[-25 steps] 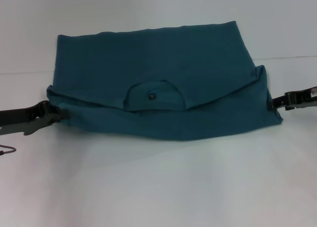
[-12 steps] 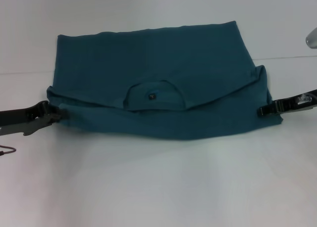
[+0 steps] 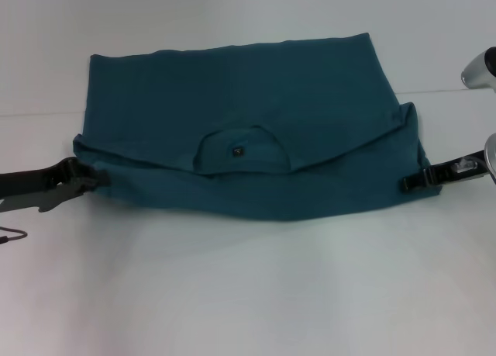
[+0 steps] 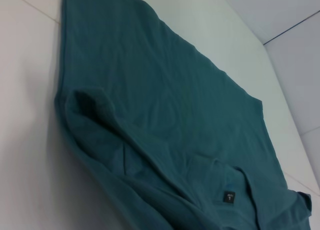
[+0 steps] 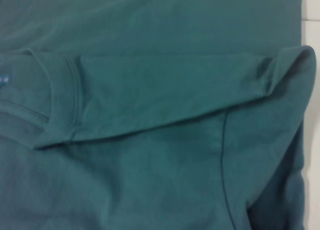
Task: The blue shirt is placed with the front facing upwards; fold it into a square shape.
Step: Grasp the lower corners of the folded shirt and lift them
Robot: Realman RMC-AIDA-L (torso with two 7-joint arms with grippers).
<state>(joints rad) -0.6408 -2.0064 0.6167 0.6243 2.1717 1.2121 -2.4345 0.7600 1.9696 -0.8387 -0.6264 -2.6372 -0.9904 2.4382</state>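
Your work surface is a plain white table (image 3: 248,294), with a thin seam line running across it behind the garment. On it you have the blue shirt (image 3: 232,100) lying flat in the middle, already folded over itself: the near part is doubled back so that the round ribbed collar (image 3: 240,148) with its small dark tag (image 3: 237,150) shows in the centre of the fold, and no chest lettering is visible. The cloth is dark teal, smooth at the far edge and bunched at both near corners. In the left wrist view you see the tag (image 4: 229,197) beside the collar; in the right wrist view the ribbed collar band (image 5: 65,97) crosses a folded flap.

Your left gripper (image 3: 91,179) sits low at the shirt's left corner, fingertips closed on the fabric, holding it. Your right gripper (image 3: 406,183) lies over the shirt's right edge, and it is not gripping yet; how far it is open cannot be told.

Compared with a second ago, your right gripper has moved inward over the cloth, while the left has stayed put
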